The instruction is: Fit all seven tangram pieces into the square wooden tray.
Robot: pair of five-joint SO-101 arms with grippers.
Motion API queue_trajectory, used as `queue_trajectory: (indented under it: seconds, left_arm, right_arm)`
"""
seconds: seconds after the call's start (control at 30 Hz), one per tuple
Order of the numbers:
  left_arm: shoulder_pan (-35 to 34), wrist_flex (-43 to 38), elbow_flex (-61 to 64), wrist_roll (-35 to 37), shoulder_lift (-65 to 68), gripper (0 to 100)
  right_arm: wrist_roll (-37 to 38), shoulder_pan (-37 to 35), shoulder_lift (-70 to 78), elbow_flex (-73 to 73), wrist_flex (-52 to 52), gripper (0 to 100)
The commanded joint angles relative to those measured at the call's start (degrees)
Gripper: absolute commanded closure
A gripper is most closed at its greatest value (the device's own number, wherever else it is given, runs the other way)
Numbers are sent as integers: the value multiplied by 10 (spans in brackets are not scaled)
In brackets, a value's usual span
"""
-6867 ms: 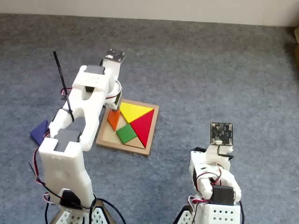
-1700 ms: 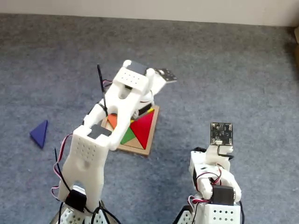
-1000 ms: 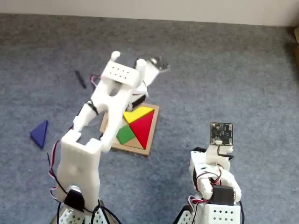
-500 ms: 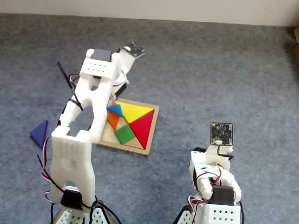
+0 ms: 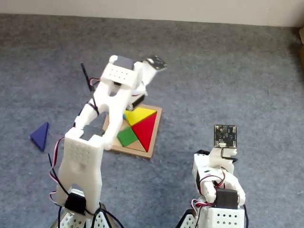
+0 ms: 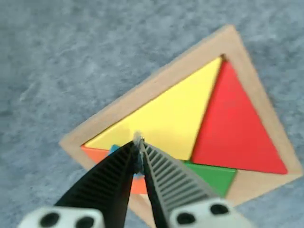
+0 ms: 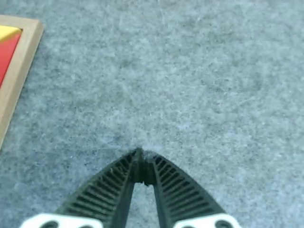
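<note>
Left arm (image 5: 116, 90) had shifted slightly right, still over the tray (image 5: 153, 140), since half a second before. Left gripper (image 6: 138, 142) had jaws together, tip at the yellow triangle's (image 6: 166, 116) edge. Red triangle (image 6: 230, 123) and green square (image 5: 127, 137) sat in the tray. Blue triangle (image 5: 40, 135) lay well apart on the carpet (image 7: 190, 71). Right gripper (image 7: 140, 156) had jaws together, over carpet.

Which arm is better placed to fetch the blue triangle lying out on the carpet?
Probably left. The blue triangle lies on the left arm's side of the tray, and the left claw hangs over the tray. The right claw sits back on the tray's other side, farther away.
</note>
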Motion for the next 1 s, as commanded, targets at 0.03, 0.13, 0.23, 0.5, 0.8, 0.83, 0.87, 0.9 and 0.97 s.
queue_trajectory:
  seconds: [0.03,0.13,0.23,0.5,0.8,0.83,0.87,0.9,0.97]
  left_arm:
    - [27,19,-6,4,-13,994]
    - [14,18,-19,4,-22,994]
    - [-13,13,-26,4,-31,994]
    - [-87,-8,-15,2,-30,994]
    - [-79,-58,37,1,-29,994]
    - [-73,-68,54,1,-29,994]
    - [-65,-76,69,-4,-29,994]
    - [-57,-79,82,-15,-29,994]
    - [-37,-82,103,-25,-31,994]
  right_arm:
    - [3,7,-3,58,-6,980]
    - [3,7,-3,58,-6,980]
    - [3,7,-3,58,-6,980]
    - [3,7,-3,58,-6,980]
    - [3,7,-3,58,-6,980]
    - [3,7,-3,58,-6,980]
    - [3,7,-3,58,-6,980]
    - [3,7,-3,58,-6,980]
    - [3,7,-3,58,-6,980]
